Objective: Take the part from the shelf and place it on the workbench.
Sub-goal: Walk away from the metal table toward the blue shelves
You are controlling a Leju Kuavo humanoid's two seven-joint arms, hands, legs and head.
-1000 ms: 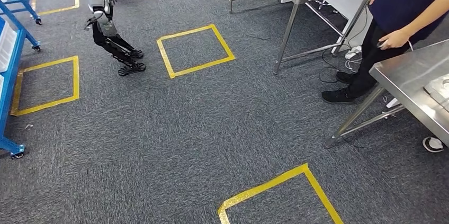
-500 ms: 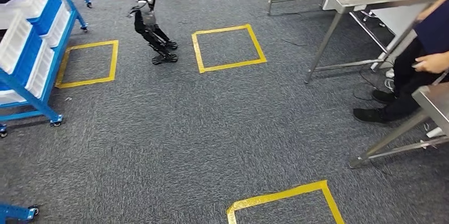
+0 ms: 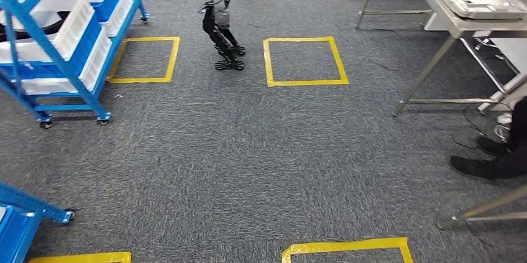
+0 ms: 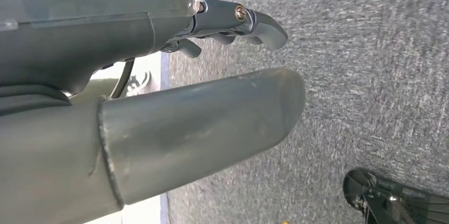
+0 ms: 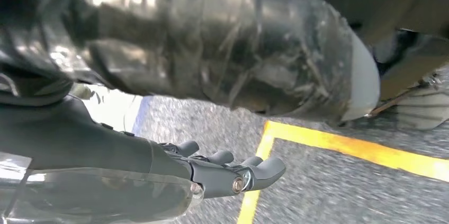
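My left hand (image 4: 159, 102) and right hand (image 5: 159, 171) hang over carpet, fingers (image 4: 259, 23) apart, holding nothing. The blue shelf (image 3: 68, 45) stands ahead-left, the counter (image 3: 460, 8) ahead-right; I cannot pick out the part.

Grey ribbed cover, thick grey thumb (image 4: 201, 128), darker screwed fingers (image 5: 254, 171); right hand's cover seemingly glossy.
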